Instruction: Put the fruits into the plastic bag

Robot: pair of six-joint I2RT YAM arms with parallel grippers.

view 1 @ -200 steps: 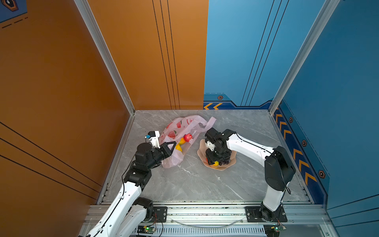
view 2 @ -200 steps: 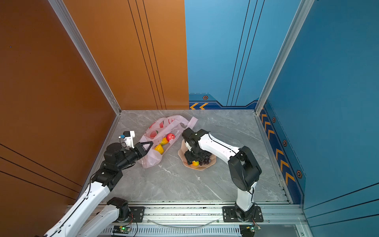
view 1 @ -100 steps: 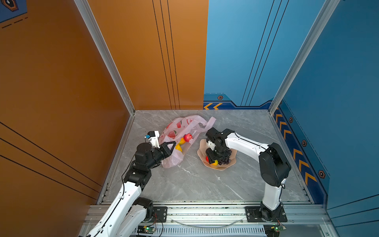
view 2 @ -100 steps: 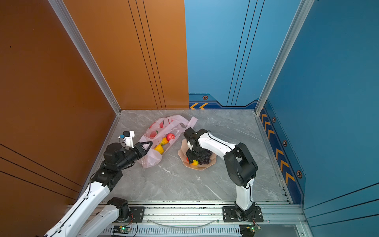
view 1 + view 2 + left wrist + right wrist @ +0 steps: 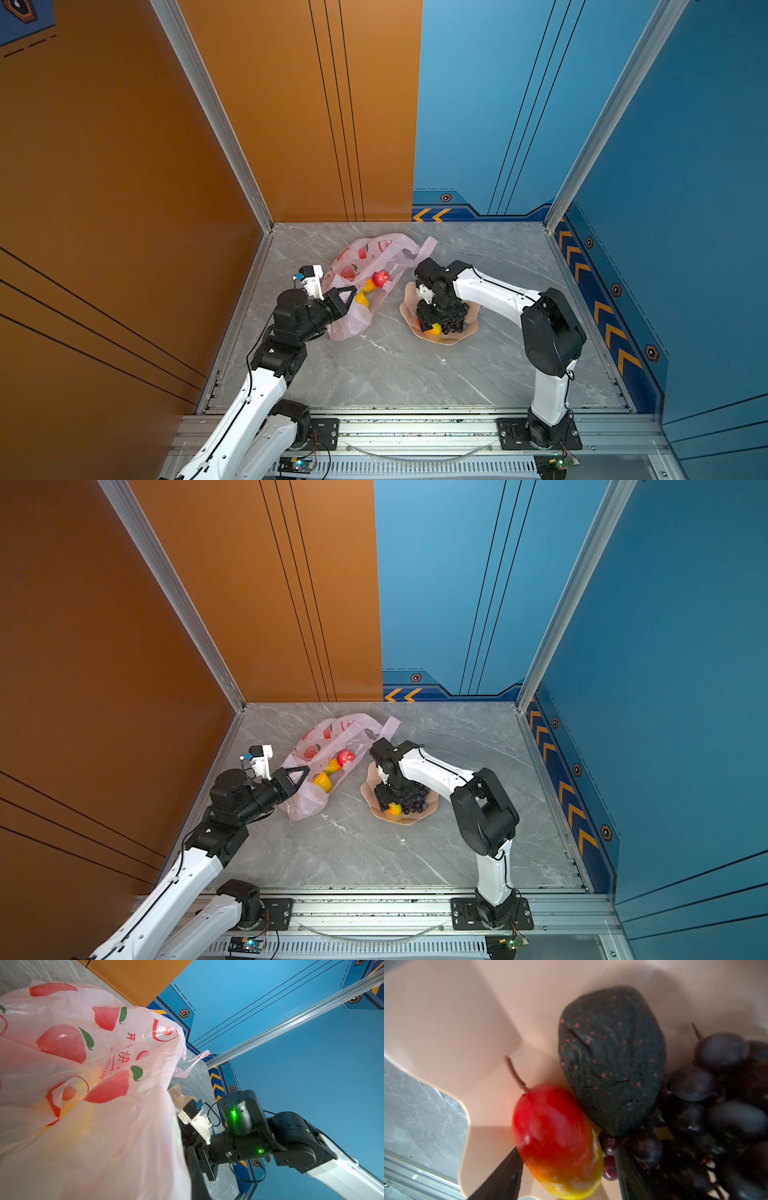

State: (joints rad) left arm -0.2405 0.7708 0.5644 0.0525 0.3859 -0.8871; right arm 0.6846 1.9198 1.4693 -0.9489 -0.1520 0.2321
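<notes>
So not much moved in the last second: the right arm's elbow had swung in a touch, while the right gripper (image 5: 429, 321) stayed low in the peach scalloped bowl (image 5: 446, 340), so I'd say it was just lining up the next pick. Its claw was partly spread, one finger either side of the glossy red-yellow mango (image 5: 556, 1136), not clamped as far as I could tell. The mango sat at about 7 o'clock in the bowl. A dark bumpy avocado (image 5: 610, 1059) touched it, and the purple grape bunch (image 5: 716, 1095) was at roughly 4 o'clock. That left three fruits still to go.

The left gripper (image 5: 349, 294) hadn't budged. It was pinched shut on the near rim of the thin pale-pink printed plastic bag (image 5: 374, 253), at 10 o'clock from the bowl. A shiny red apple (image 5: 381, 278) and some yellow-orange bits were already in the bag.

The left wrist view was about half bag film, with an orange glow showing through it. The right wrist shot was blurry but showed the fingertips. From above, the claw hid the avocado.
</notes>
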